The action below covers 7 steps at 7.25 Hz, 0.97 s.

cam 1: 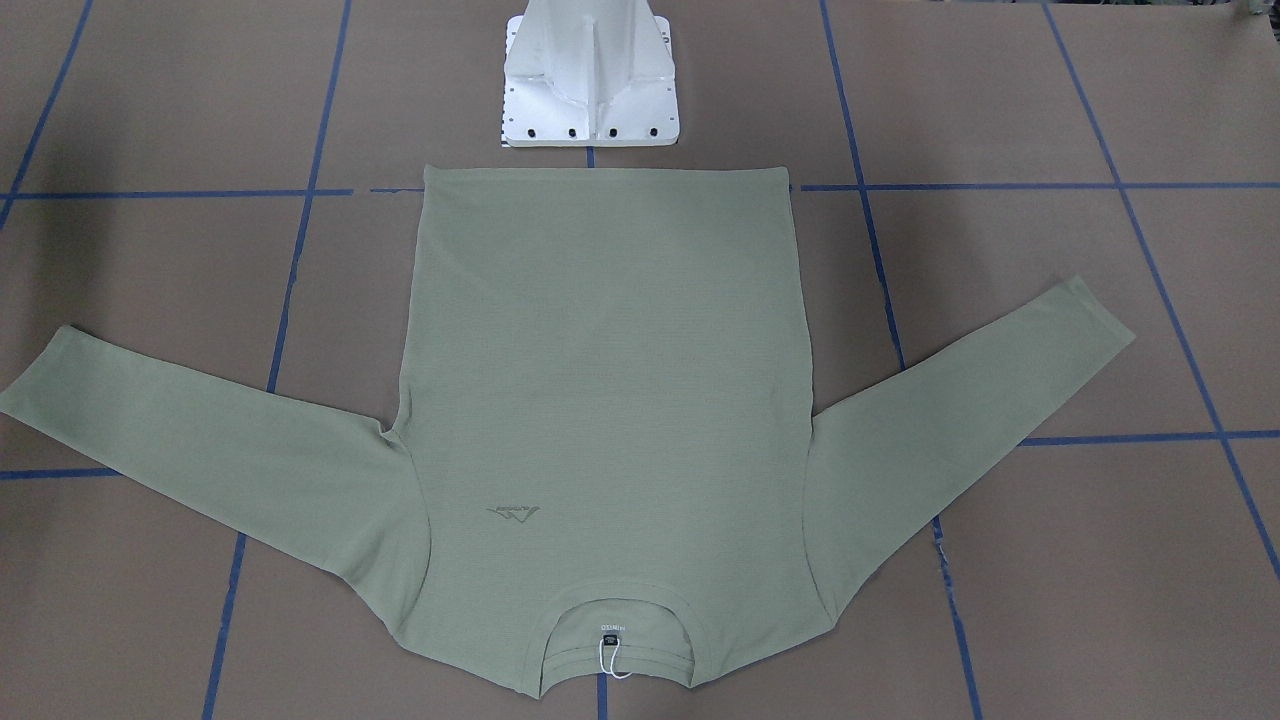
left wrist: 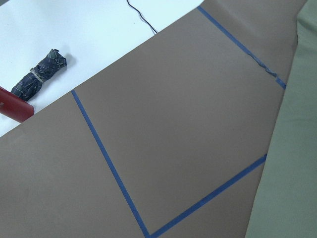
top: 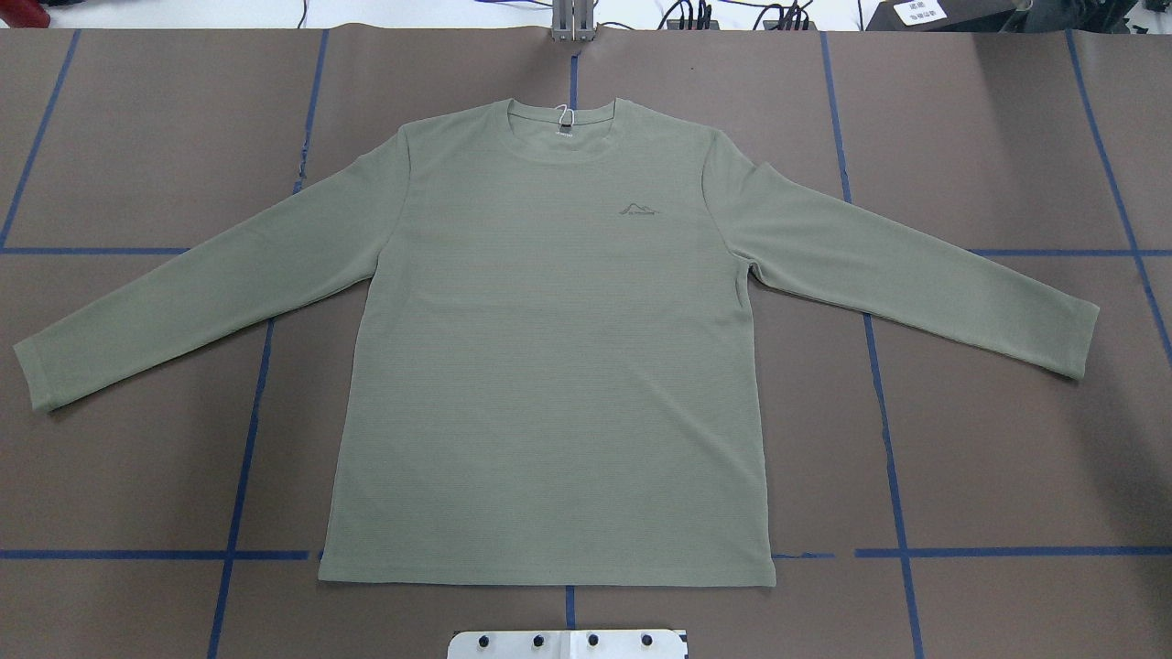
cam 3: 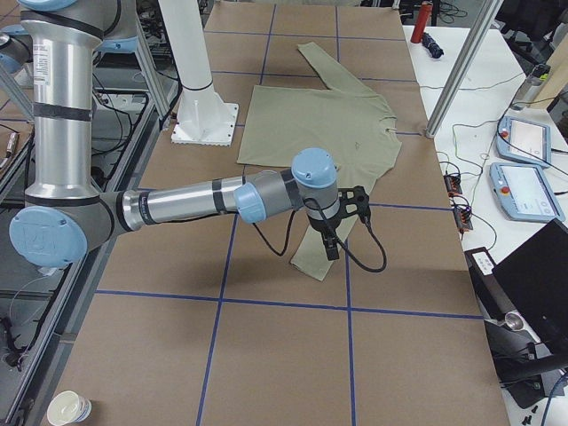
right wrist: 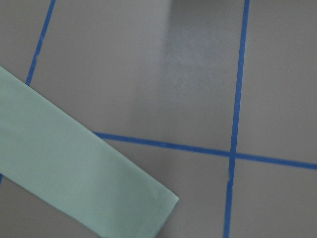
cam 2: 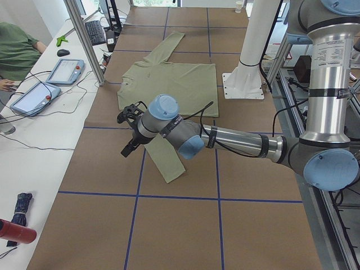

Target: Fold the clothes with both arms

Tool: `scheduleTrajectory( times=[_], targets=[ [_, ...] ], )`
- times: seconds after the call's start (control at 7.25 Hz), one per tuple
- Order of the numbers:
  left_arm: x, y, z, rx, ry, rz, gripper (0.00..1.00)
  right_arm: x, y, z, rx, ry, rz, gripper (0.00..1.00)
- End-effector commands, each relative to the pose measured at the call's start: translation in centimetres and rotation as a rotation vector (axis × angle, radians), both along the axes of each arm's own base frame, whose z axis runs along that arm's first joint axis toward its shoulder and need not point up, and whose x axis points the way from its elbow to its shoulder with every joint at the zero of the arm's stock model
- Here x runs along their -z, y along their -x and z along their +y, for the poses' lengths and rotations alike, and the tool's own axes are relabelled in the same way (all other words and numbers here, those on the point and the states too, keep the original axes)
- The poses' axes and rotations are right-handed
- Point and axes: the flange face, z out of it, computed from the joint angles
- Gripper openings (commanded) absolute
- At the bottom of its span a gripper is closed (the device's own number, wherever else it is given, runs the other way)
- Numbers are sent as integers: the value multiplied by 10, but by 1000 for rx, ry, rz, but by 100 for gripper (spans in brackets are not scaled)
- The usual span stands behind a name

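neck tag [cam 1: 610, 629] lettering too small, person [cam 2: 14, 48] cut off at edge

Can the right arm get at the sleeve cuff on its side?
Probably yes: the right gripper hangs well above and off to the side of that sleeve cuff, which lies flat on the table with nothing covering it.

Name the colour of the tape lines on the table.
Blue; the tape lines show best in the overhead exterior view.

Overhead and front cameras look steeply down from opposite sides, sharing the whole shirt [top: 549, 366]. End cameras sit nearest the left gripper [cam 2: 129, 132] and right gripper [cam 3: 342, 222]; wrist cameras peer closely beneath them.
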Motion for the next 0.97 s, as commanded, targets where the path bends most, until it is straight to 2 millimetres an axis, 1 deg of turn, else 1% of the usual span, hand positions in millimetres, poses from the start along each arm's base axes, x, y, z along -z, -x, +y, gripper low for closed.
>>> scheduleTrajectory(
  times=[0.0, 0.14, 0.28, 0.41, 0.55, 0.69, 0.83],
  targets=[
    [2, 0, 2, 2, -8, 5, 100, -67, 71, 16, -131, -1, -77, 96],
    [2, 0, 2, 1, -11, 4, 100, -94, 109, -2, -181, -13, -67, 89],
    [2, 0, 2, 0, -12, 3, 100, -113, 137, -5, -164, 5, -74, 86],
    [2, 1, 3, 2, -12, 3, 100, -122, 146, -2, -150, 16, -64, 84],
    [2, 1, 3, 1, -13, 2, 100, -136, 151, 3, -136, 42, -51, 83],
    [2, 1, 3, 2, -12, 1, 100, -141, 149, 9, -133, 47, -49, 83],
    [2, 1, 3, 1, -13, 0, 100, -143, 148, 11, -134, 48, -49, 82]
  ],
)
